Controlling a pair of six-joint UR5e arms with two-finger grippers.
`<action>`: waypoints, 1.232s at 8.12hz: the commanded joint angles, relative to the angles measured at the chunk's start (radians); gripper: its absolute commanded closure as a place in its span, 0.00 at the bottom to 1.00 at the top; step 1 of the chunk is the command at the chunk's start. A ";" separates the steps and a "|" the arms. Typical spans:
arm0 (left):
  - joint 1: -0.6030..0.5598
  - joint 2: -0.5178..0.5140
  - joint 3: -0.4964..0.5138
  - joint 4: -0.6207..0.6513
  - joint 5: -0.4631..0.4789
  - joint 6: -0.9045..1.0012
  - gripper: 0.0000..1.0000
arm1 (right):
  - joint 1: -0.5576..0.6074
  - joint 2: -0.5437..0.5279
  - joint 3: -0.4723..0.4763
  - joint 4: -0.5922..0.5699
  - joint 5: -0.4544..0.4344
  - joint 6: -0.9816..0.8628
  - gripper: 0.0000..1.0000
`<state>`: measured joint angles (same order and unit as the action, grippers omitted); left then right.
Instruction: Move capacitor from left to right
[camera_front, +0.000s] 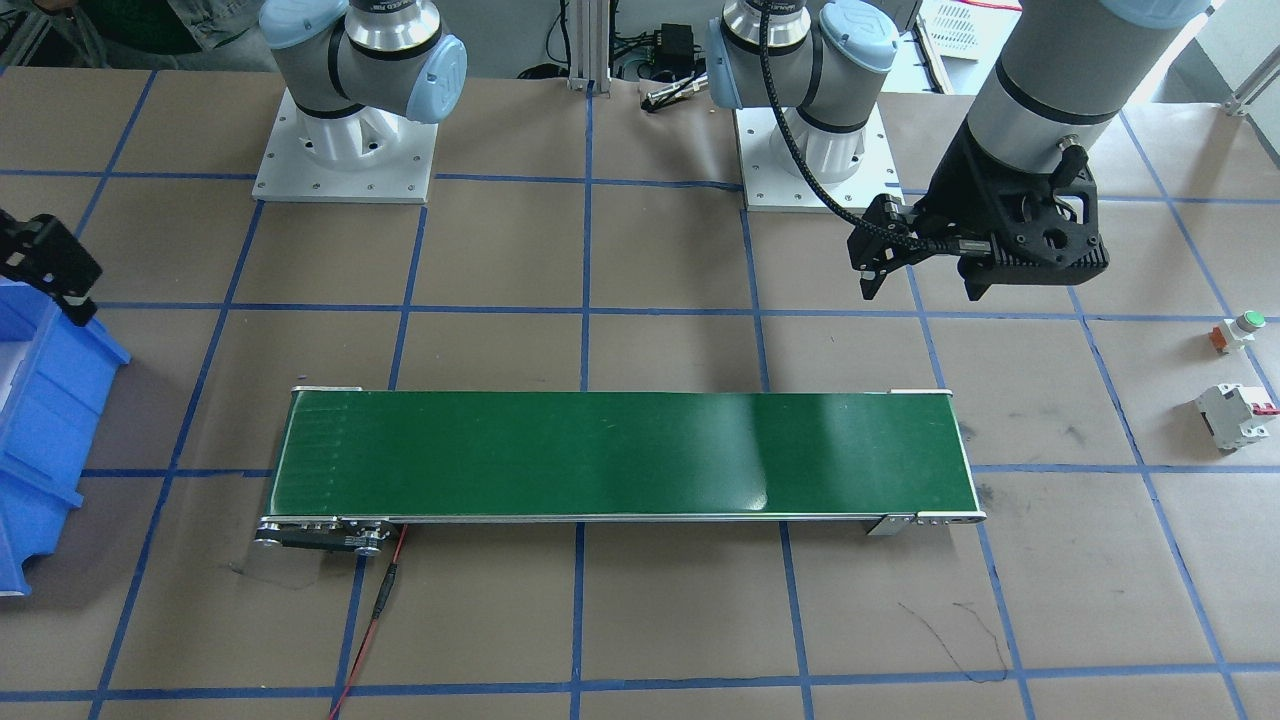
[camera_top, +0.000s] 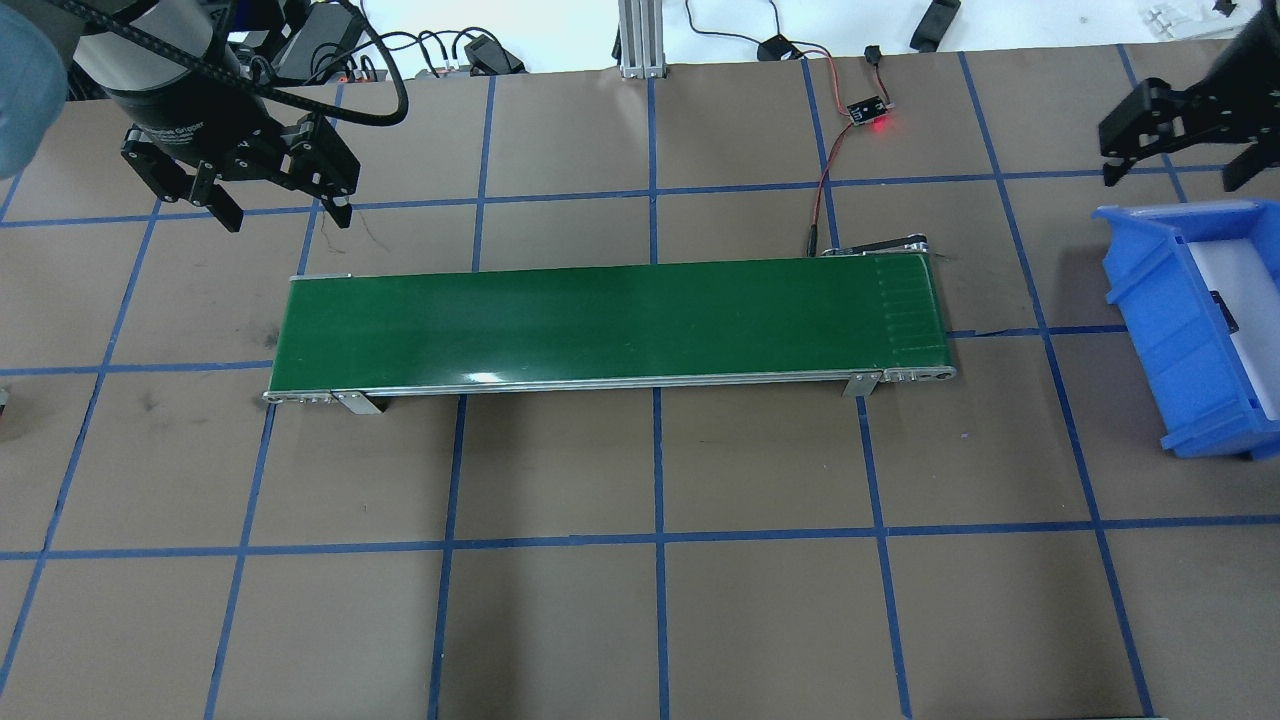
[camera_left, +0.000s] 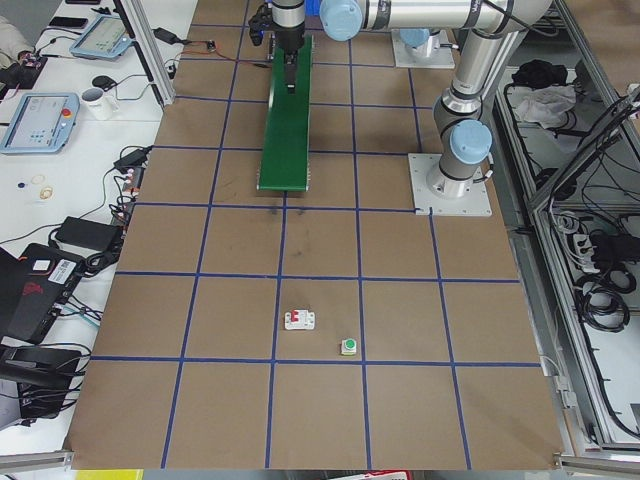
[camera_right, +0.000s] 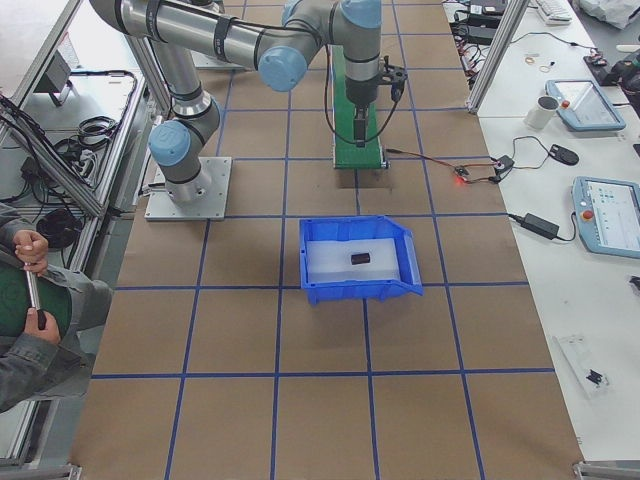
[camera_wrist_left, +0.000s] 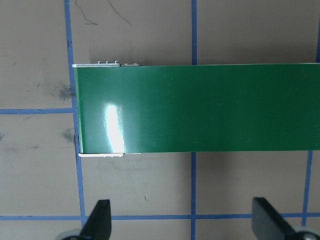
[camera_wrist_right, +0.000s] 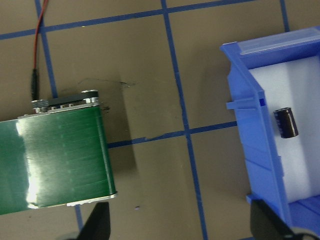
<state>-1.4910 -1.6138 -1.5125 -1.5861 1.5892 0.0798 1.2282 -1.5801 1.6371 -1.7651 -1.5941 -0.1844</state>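
The capacitor (camera_wrist_right: 285, 122) lies on its side on the white liner inside the blue bin (camera_wrist_right: 252, 130), at the robot's right, beyond the green conveyor belt (camera_top: 610, 320). The left gripper (camera_top: 288, 218) and right gripper (camera_top: 1172, 180) hang spread wide, holding nothing. The move looks complete.

Table (camera_top: 760, 620): brown paper cover, matt, scuffed with dark smudges and pen-like scrawls. Grid lines of blue tape (camera_top: 657, 450), faint sheen.
Conveyor belt (camera_top: 610, 325): green, smooth, glossy; white glare patch toward 9 o'clock in the left wrist view.
Side rail (camera_top: 650, 381): bare silvery metal, bright.
Bin (camera_wrist_right: 250, 125): blue moulded plastic, semi-gloss. Liner (camera_wrist_right: 305, 170): white, matt, material unclear.
Capacitor (camera_wrist_right: 285, 122): black glossy sleeve, pale stripe.
Left gripper (camera_top: 288, 218), right gripper (camera_top: 1172, 178): matt black, plastic by the look.
Base plate (camera_front: 345, 165): pale metal, dull finish.
Joint cap (camera_front: 445, 75): light-blue smooth plastic.
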 joint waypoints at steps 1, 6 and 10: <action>0.000 0.000 0.000 0.000 0.000 0.000 0.00 | 0.184 -0.011 -0.002 0.003 0.008 0.185 0.00; 0.000 0.000 0.000 0.000 0.000 0.000 0.00 | 0.336 0.005 0.000 0.001 0.005 0.342 0.00; 0.000 0.000 0.000 0.000 0.000 0.000 0.00 | 0.349 0.006 0.000 0.003 -0.003 0.338 0.00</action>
<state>-1.4910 -1.6138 -1.5119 -1.5856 1.5897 0.0798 1.5738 -1.5756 1.6367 -1.7647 -1.5941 0.1589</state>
